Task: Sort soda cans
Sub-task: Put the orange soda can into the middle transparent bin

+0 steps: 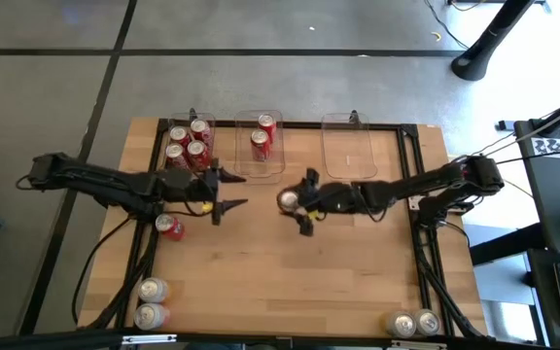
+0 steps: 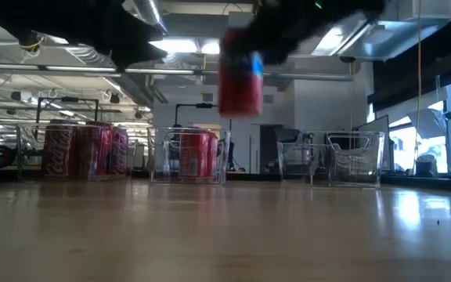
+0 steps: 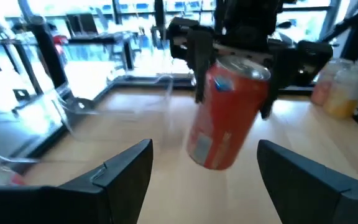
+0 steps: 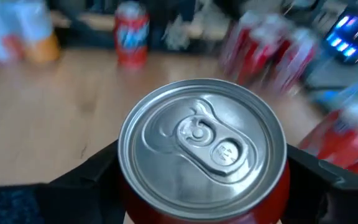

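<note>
So the right pincer has a red can clamped between its fingers, held up off the bench around the middle, tilted a bit in the left wrist view. The low view shows it hanging in the air above the wood. The left pincer sits just across from it with fingers spread and nothing in them.

Other cans: four red ones in the left bin, two red in the middle bin, and the right bin has none. One red can is standing on the bench by the left arm. Two silver cans are at the near left corner, two more at the near right.
</note>
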Tool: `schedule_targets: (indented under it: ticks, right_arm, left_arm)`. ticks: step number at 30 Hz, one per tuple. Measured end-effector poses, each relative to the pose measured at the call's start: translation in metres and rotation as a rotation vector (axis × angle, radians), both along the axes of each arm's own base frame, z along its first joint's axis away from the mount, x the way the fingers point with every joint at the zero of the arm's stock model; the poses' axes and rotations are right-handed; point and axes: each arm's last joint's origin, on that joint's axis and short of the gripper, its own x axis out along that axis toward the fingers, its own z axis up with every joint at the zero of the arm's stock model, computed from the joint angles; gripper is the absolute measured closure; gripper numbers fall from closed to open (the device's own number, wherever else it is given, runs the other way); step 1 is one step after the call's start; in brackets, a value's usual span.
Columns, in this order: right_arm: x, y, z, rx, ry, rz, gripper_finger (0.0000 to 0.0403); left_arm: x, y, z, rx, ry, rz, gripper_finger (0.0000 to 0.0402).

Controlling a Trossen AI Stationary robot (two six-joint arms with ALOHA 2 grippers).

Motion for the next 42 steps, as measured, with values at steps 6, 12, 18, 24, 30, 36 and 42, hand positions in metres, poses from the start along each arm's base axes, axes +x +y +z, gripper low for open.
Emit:
schedule_targets:
  ticks: [6,12,18,24,30,36,42]
  right_arm:
    - [0.012,-0.053,0.041,-0.092,-0.119,-0.106,0.0115]
    - [0.017,-0.129,0.033,-0.012,-0.221,-0.181,0.0115]
    - [0.030,-0.175,-0.013,0.096,-0.215,-0.204,0.0115]
    - [0.040,-0.184,-0.043,0.146,-0.188,-0.186,0.0115]
    - [0.043,-0.184,-0.057,0.172,-0.141,-0.160,0.0115]
    - [0.044,-0.185,-0.063,0.181,-0.111,-0.164,0.0115]
    - [0.047,-0.186,-0.084,0.199,-0.051,-0.170,0.0115]
  left_arm:
    - [-0.017,0.006,0.007,0.016,0.014,0.077,0.0123]
    - [-0.021,0.007,0.006,0.018,0.029,0.104,0.0123]
    - [-0.021,0.007,0.005,0.020,0.038,0.108,0.0123]
    - [-0.021,0.007,0.005,0.020,0.037,0.109,0.0123]
    - [-0.021,0.007,0.005,0.023,0.038,0.107,0.0123]
    - [-0.021,0.007,0.005,0.022,0.039,0.107,0.0123]
    - [-0.021,0.007,0.006,0.023,0.037,0.107,0.0123]
